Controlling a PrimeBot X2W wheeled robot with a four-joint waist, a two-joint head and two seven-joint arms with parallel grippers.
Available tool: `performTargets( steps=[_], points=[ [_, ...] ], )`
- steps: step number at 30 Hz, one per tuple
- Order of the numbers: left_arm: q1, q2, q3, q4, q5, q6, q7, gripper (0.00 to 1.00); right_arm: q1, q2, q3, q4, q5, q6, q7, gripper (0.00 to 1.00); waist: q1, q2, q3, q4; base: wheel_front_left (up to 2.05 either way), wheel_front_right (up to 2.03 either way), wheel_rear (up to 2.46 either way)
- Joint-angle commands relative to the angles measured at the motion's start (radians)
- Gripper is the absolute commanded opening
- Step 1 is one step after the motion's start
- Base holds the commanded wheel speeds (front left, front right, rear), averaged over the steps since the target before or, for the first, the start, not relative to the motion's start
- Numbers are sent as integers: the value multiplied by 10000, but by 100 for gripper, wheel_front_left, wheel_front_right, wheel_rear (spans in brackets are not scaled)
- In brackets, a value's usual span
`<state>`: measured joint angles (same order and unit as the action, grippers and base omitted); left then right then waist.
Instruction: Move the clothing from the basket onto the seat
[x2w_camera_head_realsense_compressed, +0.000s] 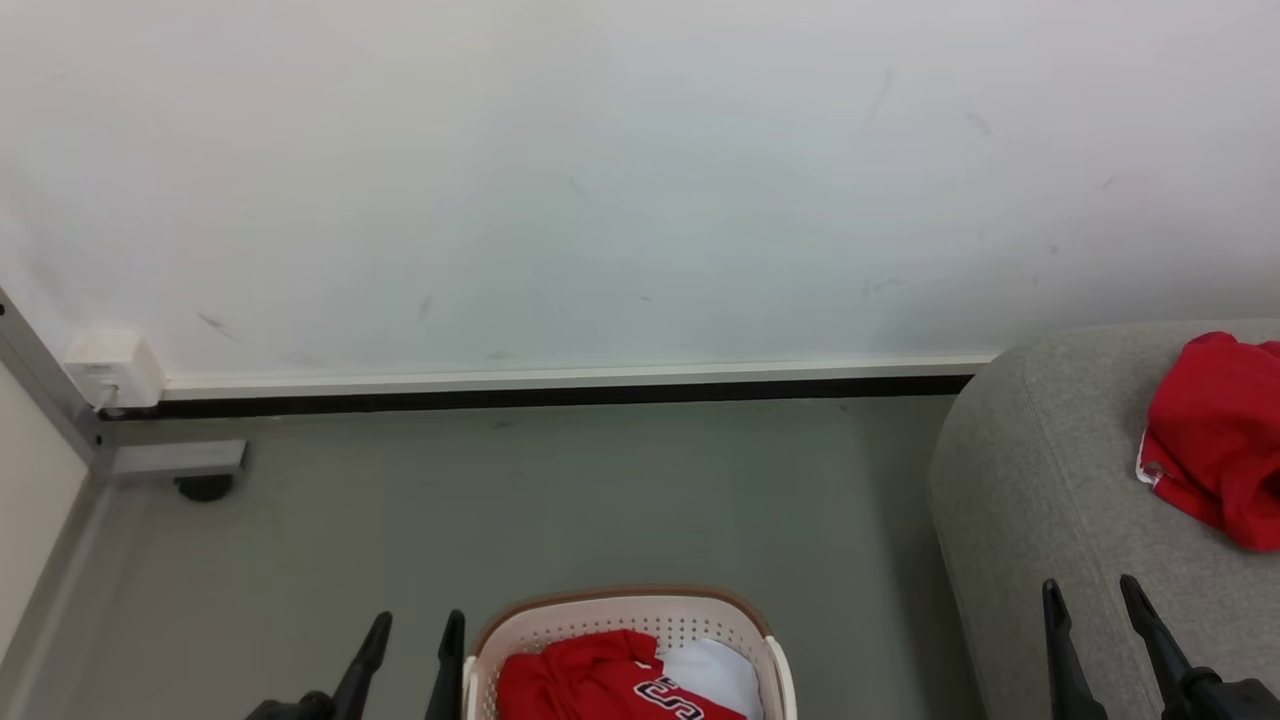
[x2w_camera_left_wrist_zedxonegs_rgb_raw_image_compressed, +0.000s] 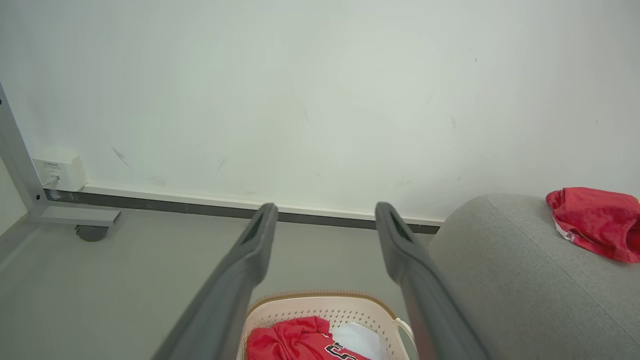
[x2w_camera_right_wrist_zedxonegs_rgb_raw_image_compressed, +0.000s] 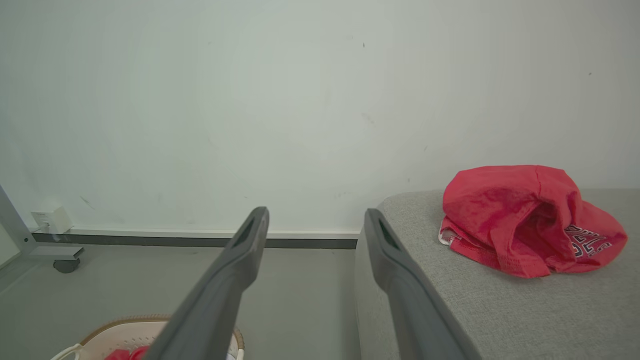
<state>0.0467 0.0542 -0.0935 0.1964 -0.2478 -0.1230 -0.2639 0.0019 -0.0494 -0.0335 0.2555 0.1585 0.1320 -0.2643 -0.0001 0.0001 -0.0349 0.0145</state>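
A cream basket (x2w_camera_head_realsense_compressed: 740, 625) with a brown rim stands on the floor at the bottom middle of the head view. Red clothing (x2w_camera_head_realsense_compressed: 580, 675) with black-white lettering lies crumpled inside it, beside a white piece (x2w_camera_head_realsense_compressed: 715, 672). A second red piece of clothing (x2w_camera_head_realsense_compressed: 1215, 440) lies bunched on the grey seat (x2w_camera_head_realsense_compressed: 1040, 480) at the right; the right wrist view has it (x2w_camera_right_wrist_zedxonegs_rgb_raw_image_compressed: 525, 220) close up. My left gripper (x2w_camera_head_realsense_compressed: 410, 635) is open just left of the basket, holding nothing. My right gripper (x2w_camera_head_realsense_compressed: 1090, 602) is open and empty over the seat's front part, apart from the red clothing there.
A white wall with a dark skirting strip (x2w_camera_head_realsense_compressed: 560, 392) runs behind. At the left, a grey metal frame leg on a castor (x2w_camera_head_realsense_compressed: 200, 487) and a white wall socket box (x2w_camera_head_realsense_compressed: 112, 368) sit near the corner. Grey floor (x2w_camera_head_realsense_compressed: 560, 500) lies between basket and wall.
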Motion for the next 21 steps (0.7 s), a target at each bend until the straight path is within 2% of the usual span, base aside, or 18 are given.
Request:
performTargets(
  steps=[1,10,18,21],
  points=[
    [-31,7,18,37,135,-31,-9,100,-93,-22,21,-15,-36,-24,-1,100,1,-1,90,-90,0,0,0],
    [-697,36,-608,557,295,-80,-9,100,-303,-21,117,-173,2,-24,-1,100,1,-1,730,-580,0,0,0],
    [-2679,624,-2255,2277,160,-80,10,100,-1163,-20,241,-608,31,-25,-1,100,1,-1,2529,-1129,0,0,0],
    [-3684,858,-3046,3120,125,-79,320,100,-1593,-18,446,-798,129,-24,0,100,1,-1,3318,-1320,0,0,0]
  ],
)
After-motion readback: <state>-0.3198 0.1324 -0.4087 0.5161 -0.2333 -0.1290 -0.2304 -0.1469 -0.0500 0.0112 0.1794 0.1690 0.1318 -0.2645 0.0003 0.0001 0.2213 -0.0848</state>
